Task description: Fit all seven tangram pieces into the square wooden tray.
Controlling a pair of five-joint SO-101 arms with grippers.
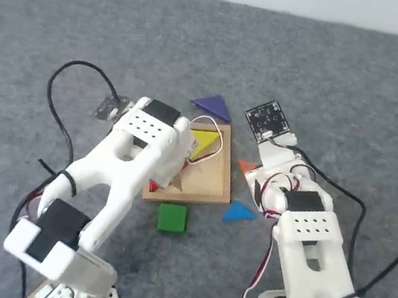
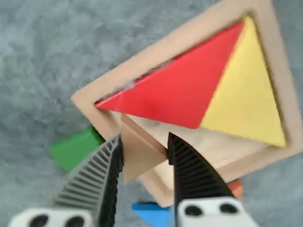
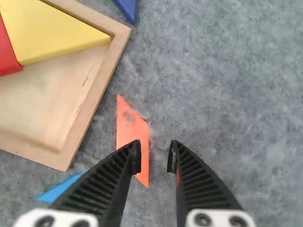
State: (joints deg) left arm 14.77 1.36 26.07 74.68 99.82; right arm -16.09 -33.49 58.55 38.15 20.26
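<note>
Nearest the arms' bases, a green square (image 1: 172,218) and a blue triangle (image 1: 239,212) lie on the grey carpet (image 1: 348,90) just outside the near edge of the square wooden tray (image 1: 198,197), apparently awaiting their turn. Above the tray's near corner, the left gripper (image 2: 143,158) hangs with its jaws closed on a wood-coloured triangle (image 2: 142,156), tilted over the bare floor below the red triangle (image 2: 175,90), likely so that it can be lowered into that gap. The red triangle and a yellow triangle (image 2: 246,90) already sit flat inside, edge to edge, filling the far-left half. Beside the tray's right rim, the right gripper (image 3: 154,153) hovers low with its jaws a narrow gap apart and nothing between them, one finger over the end of an orange parallelogram (image 3: 131,132) flat on the carpet, seemingly lined up for a pickup. Farthest off, a purple triangle (image 1: 212,106) rests beyond the tray's far edge. By this count, two pieces are seated, one is in hand and four remain outside.
</note>
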